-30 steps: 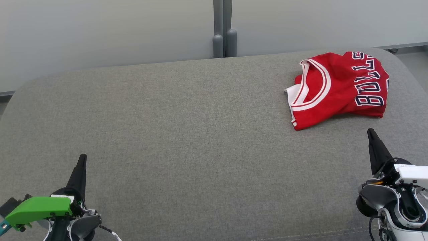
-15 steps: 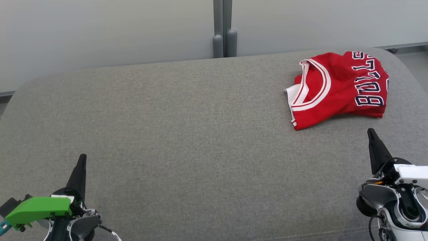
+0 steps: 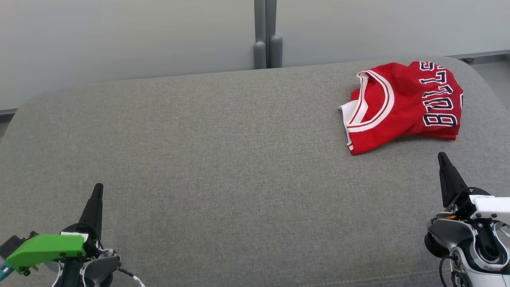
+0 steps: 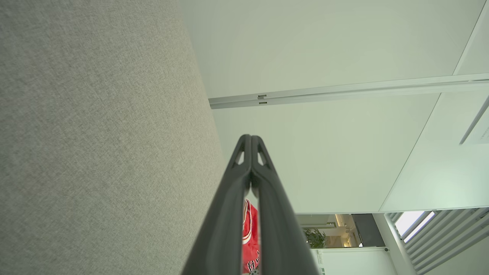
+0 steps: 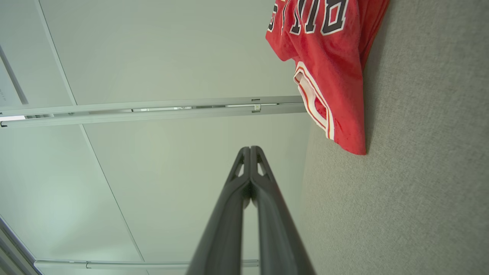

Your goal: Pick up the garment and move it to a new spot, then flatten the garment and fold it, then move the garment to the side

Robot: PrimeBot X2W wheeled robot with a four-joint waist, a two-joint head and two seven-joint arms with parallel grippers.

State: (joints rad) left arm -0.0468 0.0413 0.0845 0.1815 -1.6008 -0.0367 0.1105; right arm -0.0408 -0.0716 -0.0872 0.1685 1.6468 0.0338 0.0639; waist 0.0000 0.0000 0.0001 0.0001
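Note:
The garment [image 3: 406,104] is a red jersey with white trim and dark lettering, bunched in a loose heap at the far right of the grey upholstered surface [image 3: 223,159]. It also appears in the right wrist view as the garment [image 5: 324,61], and as a red sliver, the garment [image 4: 250,236], behind the left fingers. My right gripper [image 3: 441,156] is shut and holds nothing, a short way in front of the jersey. My left gripper [image 3: 98,186] is shut and holds nothing, at the near left, far from the cloth. In the wrist views both pairs of fingertips touch: left gripper [image 4: 251,136], right gripper [image 5: 250,148].
A pale wall with a grey double post [image 3: 267,44] runs behind the surface. The surface's rounded corners fall away at the far left and far right, with floor [image 3: 494,69] beyond the right edge. A wide stretch of bare grey fabric lies between the grippers.

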